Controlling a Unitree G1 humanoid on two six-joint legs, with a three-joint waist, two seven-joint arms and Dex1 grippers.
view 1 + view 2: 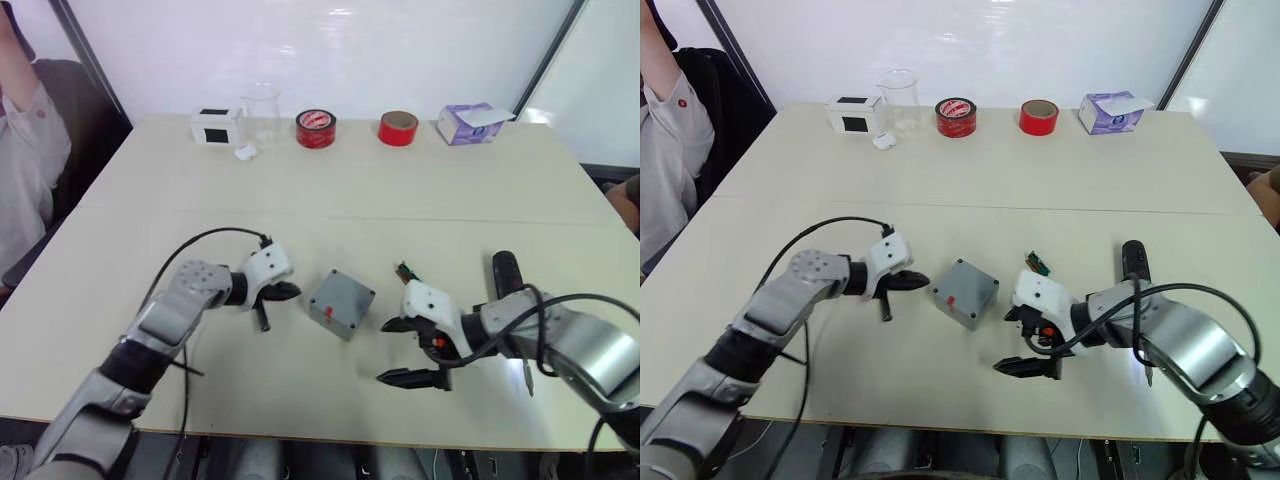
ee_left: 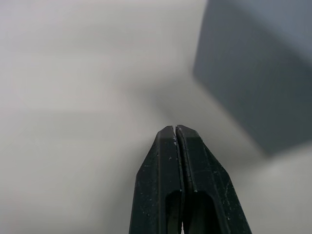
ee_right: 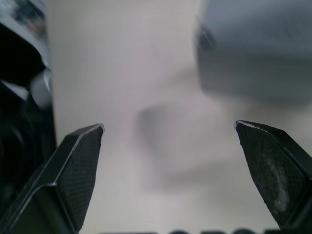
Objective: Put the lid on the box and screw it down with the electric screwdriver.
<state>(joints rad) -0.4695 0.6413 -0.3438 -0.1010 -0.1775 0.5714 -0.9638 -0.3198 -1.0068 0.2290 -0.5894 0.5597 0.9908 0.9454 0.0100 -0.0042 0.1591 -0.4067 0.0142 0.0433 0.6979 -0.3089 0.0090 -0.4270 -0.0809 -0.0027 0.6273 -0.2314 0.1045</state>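
The grey box (image 1: 336, 319) stands tilted at mid-table, a small red mark on its near side. A flat grey face that looks like the lid (image 1: 345, 292) covers its top; no seam can be made out. My left gripper (image 1: 287, 292) is shut and empty, its tip just left of the box, which looms ahead of it (image 2: 258, 73). My right gripper (image 1: 402, 351) stands open and empty to the box's right and nearer me, the box (image 3: 253, 53) ahead of it. The electric screwdriver (image 1: 506, 272) lies on the table behind my right forearm, bit toward me.
A small green circuit board (image 1: 407, 271) lies right of the box. Along the far edge stand a white box with a black square (image 1: 215, 126), a glass beaker (image 1: 261, 110), two red tape rolls (image 1: 316, 128) and a purple tissue box (image 1: 470, 123). A person (image 1: 25, 160) sits at the left.
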